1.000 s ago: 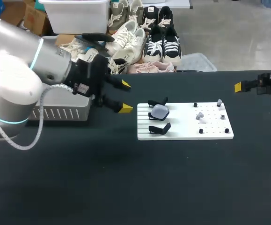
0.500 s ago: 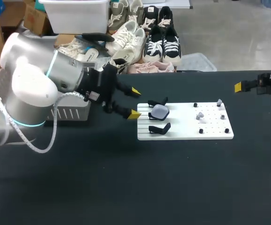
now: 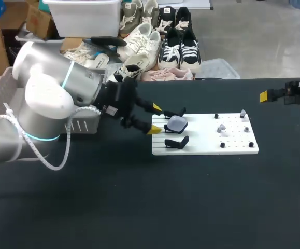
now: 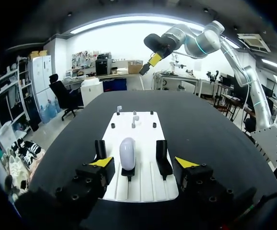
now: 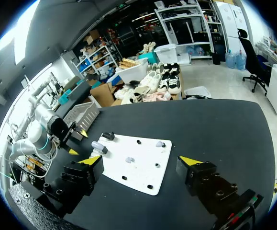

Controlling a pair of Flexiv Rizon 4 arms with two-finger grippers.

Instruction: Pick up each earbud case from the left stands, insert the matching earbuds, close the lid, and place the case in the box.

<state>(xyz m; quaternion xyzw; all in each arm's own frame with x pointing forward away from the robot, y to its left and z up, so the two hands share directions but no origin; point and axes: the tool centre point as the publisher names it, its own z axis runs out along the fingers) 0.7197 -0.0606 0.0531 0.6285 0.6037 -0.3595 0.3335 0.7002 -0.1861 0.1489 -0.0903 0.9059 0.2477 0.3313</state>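
Head view: the left gripper [image 3: 156, 119] is closer to the white board [image 3: 206, 146] than a second ago. It has moved rightwards from over the bare table to the board's left end. Its fingers are spread wide with nothing between them, just short of the earbud case [image 3: 176, 123]. The case sits where it was, on the middle one of three black stands [image 3: 176, 141] at the board's left end. The small earbuds [image 3: 221, 127] are unmoved on the board's right half. The right gripper [image 3: 266, 96] has not shifted from the table's far right edge.

Left wrist view: the left gripper [image 4: 144, 163] is spread open. The earbud case [image 4: 127, 153] stands upright on its stand just ahead, in line with the gap and touching neither finger. An empty black stand [image 4: 162, 158] flanks it on each side. The earbuds [image 4: 135, 118] lie at the far end of the white board [image 4: 143, 184].

Right wrist view: the right gripper [image 5: 140, 161] has its fingers wide apart, holding nothing, well away from the white board [image 5: 143, 177]. The earbud case [image 5: 99, 145] is at the board's far end, near the left gripper [image 5: 78, 142].
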